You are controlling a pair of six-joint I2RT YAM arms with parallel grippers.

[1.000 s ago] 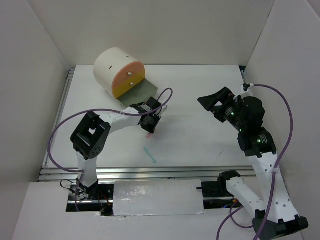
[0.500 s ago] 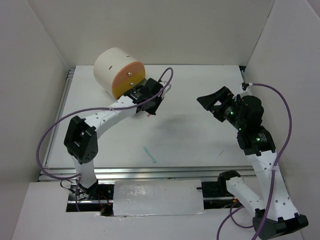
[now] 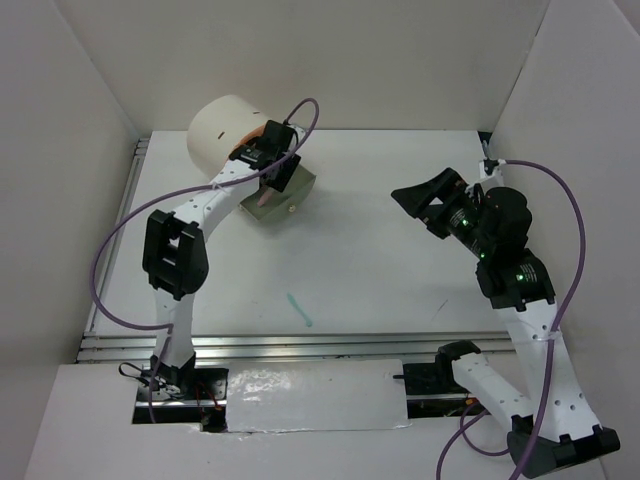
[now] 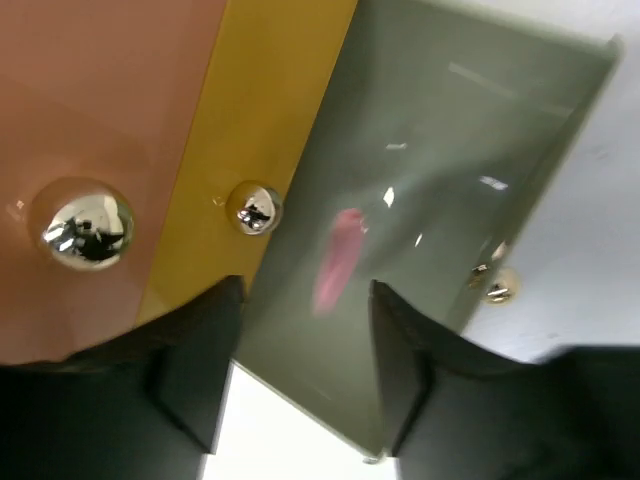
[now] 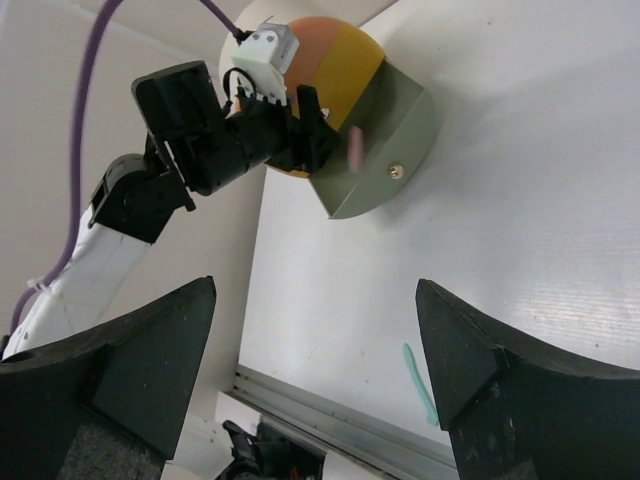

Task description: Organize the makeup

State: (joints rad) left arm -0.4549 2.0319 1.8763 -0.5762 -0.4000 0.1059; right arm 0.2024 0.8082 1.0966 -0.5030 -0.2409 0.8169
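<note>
The short pink stick (image 4: 338,262) shows blurred over the grey drawer tray (image 4: 450,180) of the cream box (image 3: 222,130), free of the fingers; whether it rests on the tray I cannot tell. My left gripper (image 4: 305,290) hangs open just above it, by the box's orange front (image 4: 270,110). From above, the left gripper (image 3: 275,172) covers the box front and the pink stick (image 3: 265,200) peeks out below it. The short teal stick (image 3: 300,309) lies alone near the front of the table. My right gripper (image 3: 415,205) hovers wide open at the right, holding nothing. The rest of the makeup is out of view.
White walls close in the table on the left, back and right. A metal rail (image 3: 260,343) runs along the front edge. The left arm's purple cable (image 3: 300,115) loops over the box. In the right wrist view the teal stick (image 5: 421,384) lies near the rail.
The left arm swung from mid-table back and left to the box, carrying the pink stick. Its jaws have widened and the stick has left them. The right arm stayed put.
</note>
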